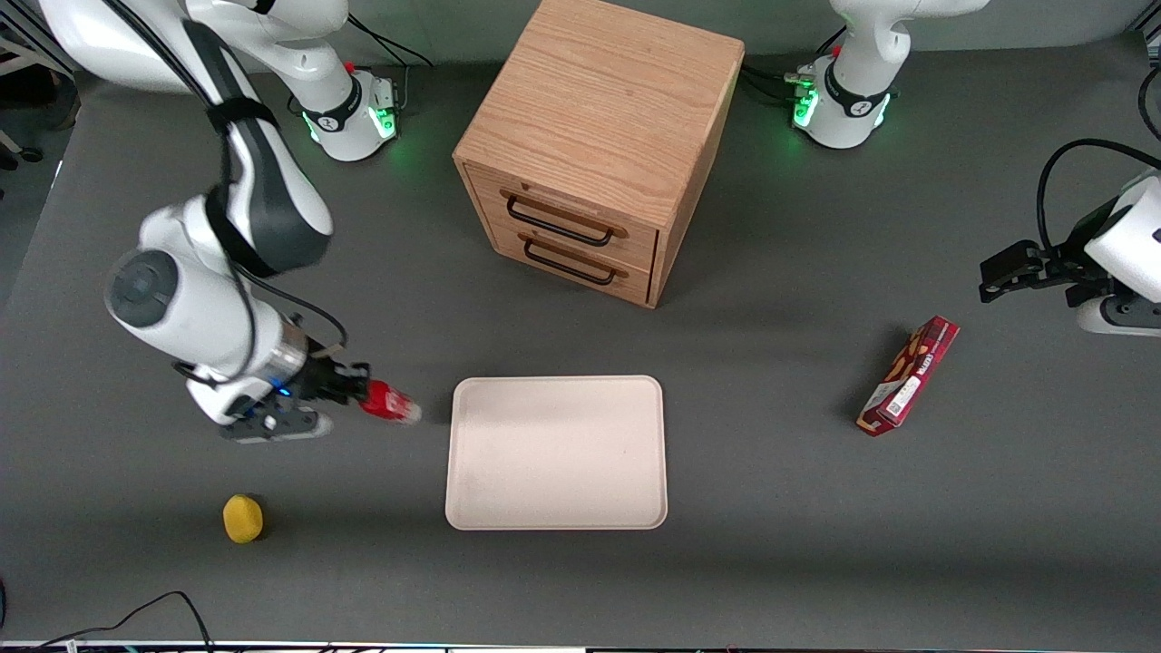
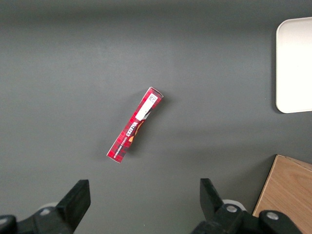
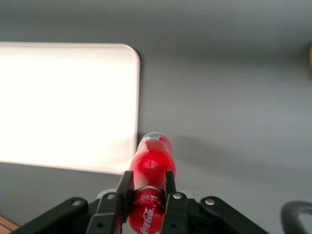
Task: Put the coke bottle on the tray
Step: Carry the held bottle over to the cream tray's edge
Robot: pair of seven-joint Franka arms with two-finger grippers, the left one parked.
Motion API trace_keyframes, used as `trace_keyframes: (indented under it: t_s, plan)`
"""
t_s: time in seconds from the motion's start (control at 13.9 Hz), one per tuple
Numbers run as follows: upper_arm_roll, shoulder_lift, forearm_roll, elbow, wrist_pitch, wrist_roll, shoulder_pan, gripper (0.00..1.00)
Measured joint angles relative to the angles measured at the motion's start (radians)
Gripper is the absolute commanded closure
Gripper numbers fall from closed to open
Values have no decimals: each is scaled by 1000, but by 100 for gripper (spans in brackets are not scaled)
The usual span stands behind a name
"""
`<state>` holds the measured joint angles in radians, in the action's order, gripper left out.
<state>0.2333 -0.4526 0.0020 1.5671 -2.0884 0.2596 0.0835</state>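
Observation:
My right gripper (image 1: 358, 392) is shut on the small red coke bottle (image 1: 389, 403), which lies tilted in the fingers with its clear base pointing toward the tray. In the right wrist view the two black fingers (image 3: 126, 190) clamp the bottle (image 3: 152, 163) at its labelled middle. The bottle hangs above the grey table just beside the pale beige tray (image 1: 556, 453), close to the tray's edge nearest the working arm. The tray (image 3: 63, 102) has nothing on it; its corner also shows in the left wrist view (image 2: 295, 63).
A wooden two-drawer cabinet (image 1: 594, 145) stands farther from the front camera than the tray. A yellow lemon (image 1: 242, 518) lies on the table nearer the front camera than my gripper. A long red snack box (image 1: 909, 375) lies toward the parked arm's end.

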Motion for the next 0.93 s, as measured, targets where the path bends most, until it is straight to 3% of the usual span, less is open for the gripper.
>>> trace_keyframes:
  t_s: [0.22,0.5,0.93]
  plan:
    - [-24,-170,-33,-209,59,55,87,100]
    - [-157,-294,-56,-390,93,143,245,100]
    - [-176,-360,-57,-457,51,161,262,100]
